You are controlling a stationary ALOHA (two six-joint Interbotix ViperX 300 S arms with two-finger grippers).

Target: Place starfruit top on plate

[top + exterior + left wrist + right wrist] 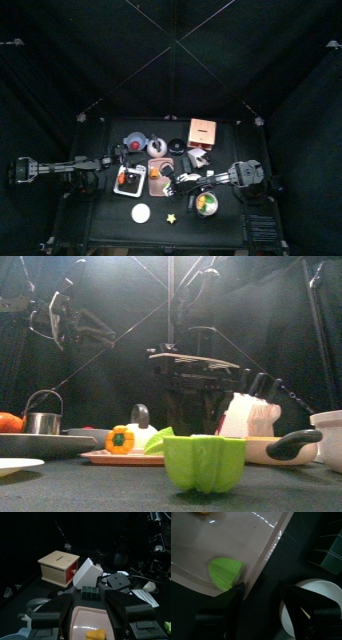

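The starfruit (171,216) is a tiny yellow star lying on the black table near its front edge. A small white plate (142,211) lies just to its left, apart from it. My left gripper (123,172) is open and empty over the left end of a pink tray (158,172); in the left wrist view its jaws (87,614) stand wide over the tray (83,618). My right gripper (185,181) is open and empty at the tray's right edge, and in the right wrist view (264,607) it is near a green leaf piece (224,572). Both grippers are behind the starfruit.
A bowl (207,203) with green and orange toys sits right of the starfruit. A wooden box (203,130) stands at the back. In the front view the starfruit, an orange pepper (120,439), a metal cup (44,416) and a pan (287,446) stand close together.
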